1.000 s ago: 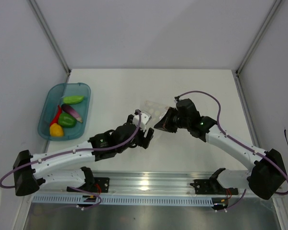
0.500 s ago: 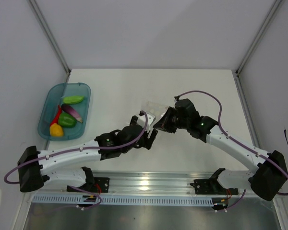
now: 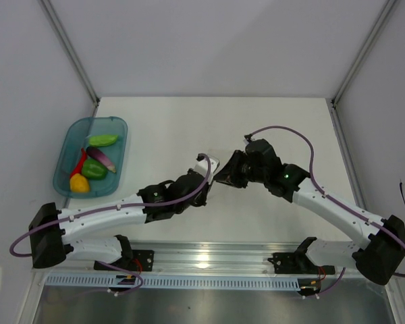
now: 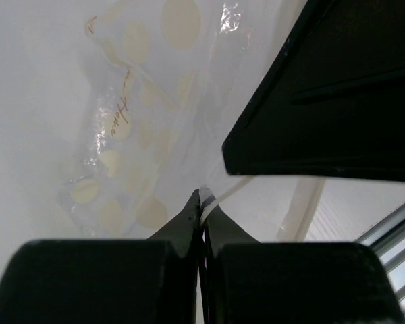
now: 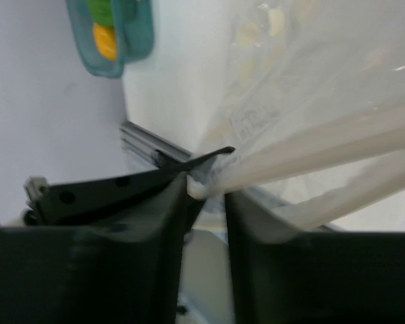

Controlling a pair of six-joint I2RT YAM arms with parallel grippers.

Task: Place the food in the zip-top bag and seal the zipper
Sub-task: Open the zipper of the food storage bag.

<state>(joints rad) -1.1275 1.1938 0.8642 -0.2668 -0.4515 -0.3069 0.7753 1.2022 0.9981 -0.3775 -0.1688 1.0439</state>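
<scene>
Left fingers (image 4: 181, 237) pinching, right fingers (image 5: 155, 256) releasing one zip-top bag (image 4: 121, 128) — five vegetables (image 3: 94, 169), one tray (image 3: 122, 123)

Red cursive lettering (image 4: 116, 113) on the zip-top bag (image 4: 152, 145) seems to read "Home"; nothing else legible.

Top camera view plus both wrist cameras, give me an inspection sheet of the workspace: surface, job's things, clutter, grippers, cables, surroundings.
Surface: white table, carrying the tray and the bag.
Job's things: clear dotted plastic zip-top bag at mid-table, no food seen inside. Two green toy vegetables, purple eggplant, red chili and yellow pepper all lie in the teal translucent plastic tray at the left edge.
Clutter: nothing seen.
Grippers: left gripper shut on the bag's edge; right gripper opening to release an edge strip of the bag.
Cables: purple cables loop along both arms.
Surroundings: white walls, metal frame posts, aluminium rail at the near edge.
</scene>
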